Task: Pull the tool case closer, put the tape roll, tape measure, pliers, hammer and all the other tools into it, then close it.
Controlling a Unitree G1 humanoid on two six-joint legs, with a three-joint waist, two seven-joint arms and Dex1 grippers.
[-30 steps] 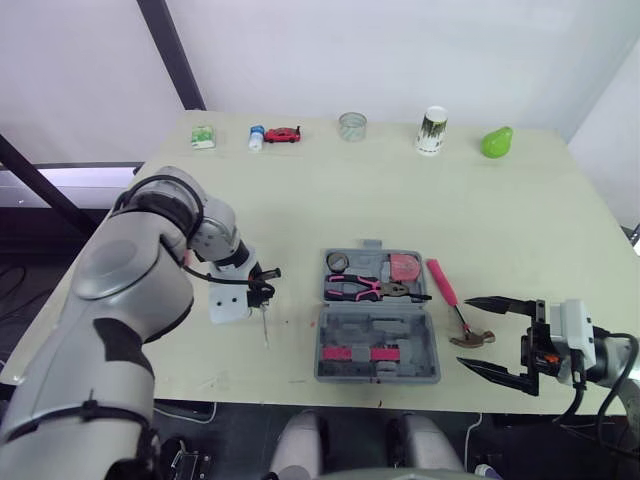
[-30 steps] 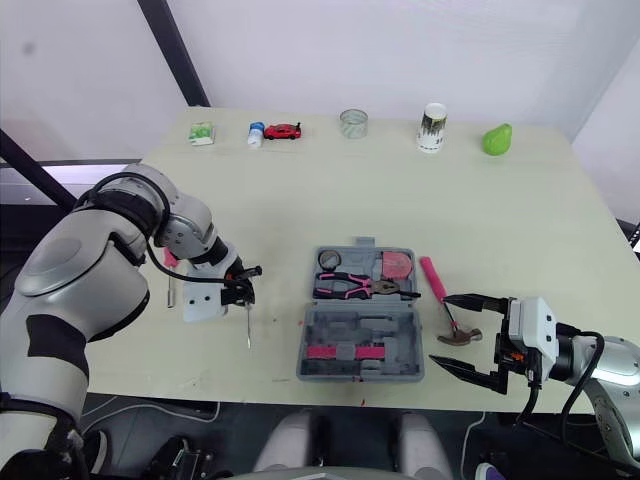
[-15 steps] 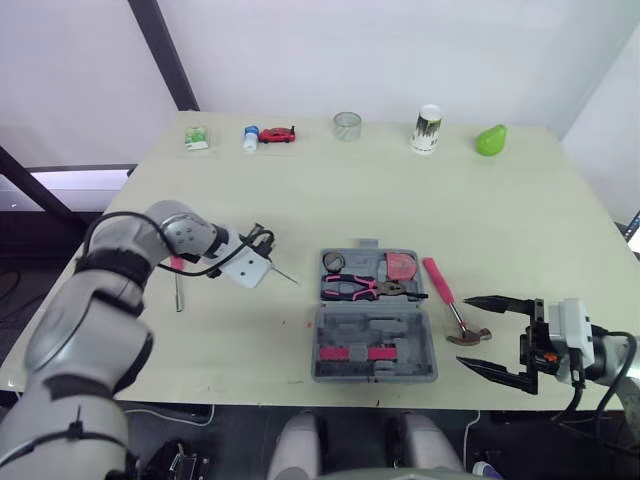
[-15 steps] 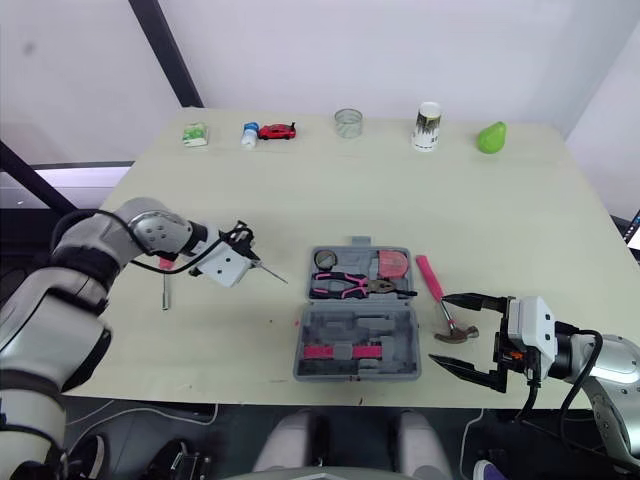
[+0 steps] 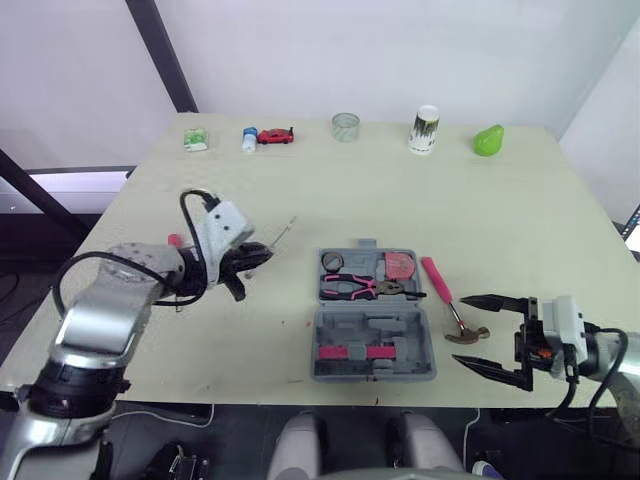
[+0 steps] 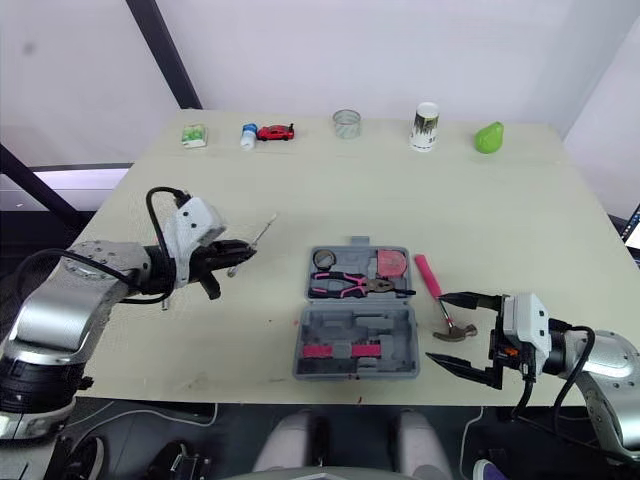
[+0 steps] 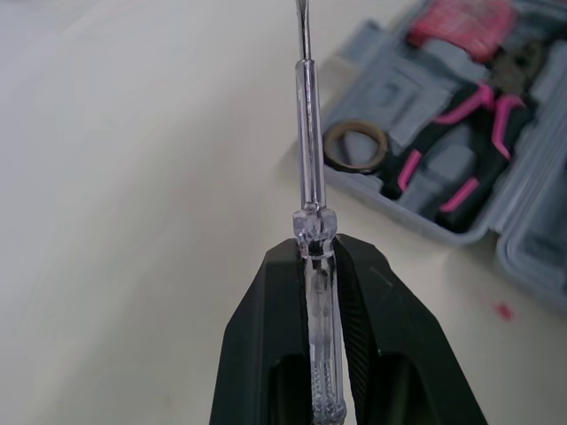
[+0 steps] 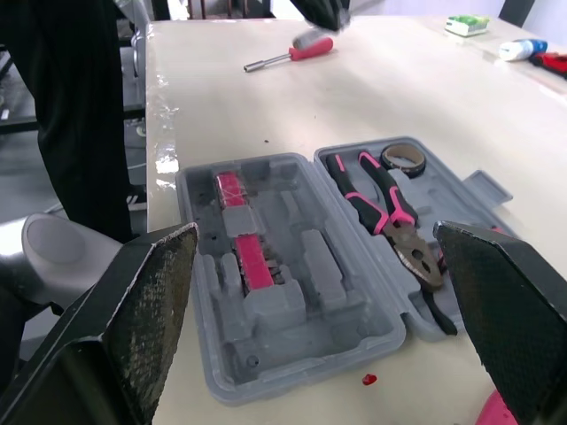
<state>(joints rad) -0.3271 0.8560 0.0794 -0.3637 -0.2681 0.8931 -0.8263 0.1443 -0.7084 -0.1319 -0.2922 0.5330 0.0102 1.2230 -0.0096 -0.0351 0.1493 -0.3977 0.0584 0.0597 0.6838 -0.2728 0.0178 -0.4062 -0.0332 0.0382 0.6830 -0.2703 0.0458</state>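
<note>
The left gripper (image 7: 316,254) has its jaws pinched on the butt of a clear-handled screwdriver (image 7: 308,142) — light, stiff, probably slick enough to swivel — at ten o'clock of the open tool case (image 5: 375,345), while the right gripper (image 5: 495,335) gapes wide and empty at three o'clock.

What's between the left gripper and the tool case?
Bare table. The left gripper, shut on a clear screwdriver, aims the shaft toward the back of the table, and nothing lies in the gap. The left eye and left wrist views show this.
</note>
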